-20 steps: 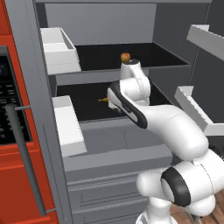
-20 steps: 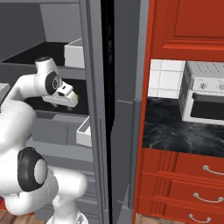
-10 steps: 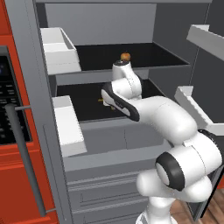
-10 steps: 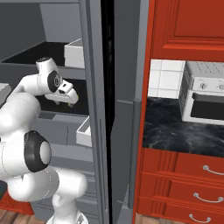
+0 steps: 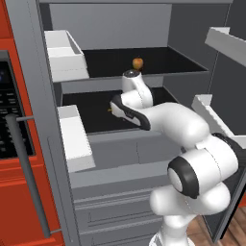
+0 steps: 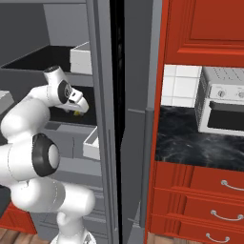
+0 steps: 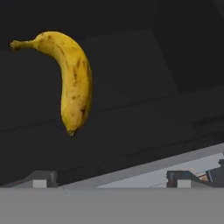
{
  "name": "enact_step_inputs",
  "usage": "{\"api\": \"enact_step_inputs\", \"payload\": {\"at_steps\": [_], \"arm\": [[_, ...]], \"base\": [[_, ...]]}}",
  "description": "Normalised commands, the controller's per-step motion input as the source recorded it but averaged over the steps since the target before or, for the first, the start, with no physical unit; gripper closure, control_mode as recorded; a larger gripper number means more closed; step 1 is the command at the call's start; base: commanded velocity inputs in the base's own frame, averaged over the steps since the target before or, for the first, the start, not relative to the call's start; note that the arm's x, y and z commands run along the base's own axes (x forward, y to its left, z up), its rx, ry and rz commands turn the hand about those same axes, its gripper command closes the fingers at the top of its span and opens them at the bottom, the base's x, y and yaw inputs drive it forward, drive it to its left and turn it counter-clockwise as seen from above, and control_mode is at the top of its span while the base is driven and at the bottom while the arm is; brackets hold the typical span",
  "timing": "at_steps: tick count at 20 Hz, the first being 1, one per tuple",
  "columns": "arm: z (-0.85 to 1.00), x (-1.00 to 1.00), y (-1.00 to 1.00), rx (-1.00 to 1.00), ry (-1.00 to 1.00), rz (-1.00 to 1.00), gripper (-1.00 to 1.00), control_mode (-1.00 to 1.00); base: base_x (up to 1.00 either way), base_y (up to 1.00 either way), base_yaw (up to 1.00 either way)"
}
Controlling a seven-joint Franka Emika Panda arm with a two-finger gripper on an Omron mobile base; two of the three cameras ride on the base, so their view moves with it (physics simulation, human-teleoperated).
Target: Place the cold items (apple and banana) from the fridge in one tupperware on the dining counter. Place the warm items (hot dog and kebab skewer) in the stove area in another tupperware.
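The fridge [image 5: 120, 144] stands wide open, door bins [image 5: 72, 134] swung out on both sides, and the white arm [image 5: 168, 120] reaches deep over the dark lower shelf [image 5: 91, 113]. Off to the right in the right base view, the black stone counter [image 6: 190, 138] with its toaster oven [image 6: 221, 107] waits well apart from the action.

Up on the top shelf sits the apple [image 5: 138, 63], untouched, just above and behind the arm's wrist. Down below, the banana [image 7: 72, 76] lies flat on the lower shelf, stem end pointing away, a sliver of yellow peeking out beside the hand in the left base view.

And here's the gripper [image 7: 111, 178], hovering over the shelf with its two tips spread wide and nothing between them. The banana sits off to one side of the gap, not centred, and that's the worry. Close from here and one finger likely catches the curved flank, rolling the fruit or nudging it further back. Descend too hard and the tips may jam on the shelf edge. The arm is also tucked tight under the upper shelf, so a careless lift could clip it or knock the apple.
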Motion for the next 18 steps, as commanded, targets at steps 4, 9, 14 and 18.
{"api": "enact_step_inputs", "payload": {"at_steps": [4, 9, 14, 18], "arm": [[-0.12, 0.45, 0.07, 0.00, -0.04, 0.00, -1.00, -1.00], [-0.20, 0.36, 0.08, 0.00, 0.00, 0.00, -1.00, -1.00], [-0.21, 0.35, 0.09, 0.00, 0.00, 0.00, -1.00, -1.00], [-0.15, 0.33, 0.09, 0.00, 0.00, 0.00, -1.00, -1.00]], "base": [[0.00, 0.00, 0.00], [0.00, 0.00, 0.00], [0.00, 0.00, 0.00], [0.00, 0.00, 0.00]]}}
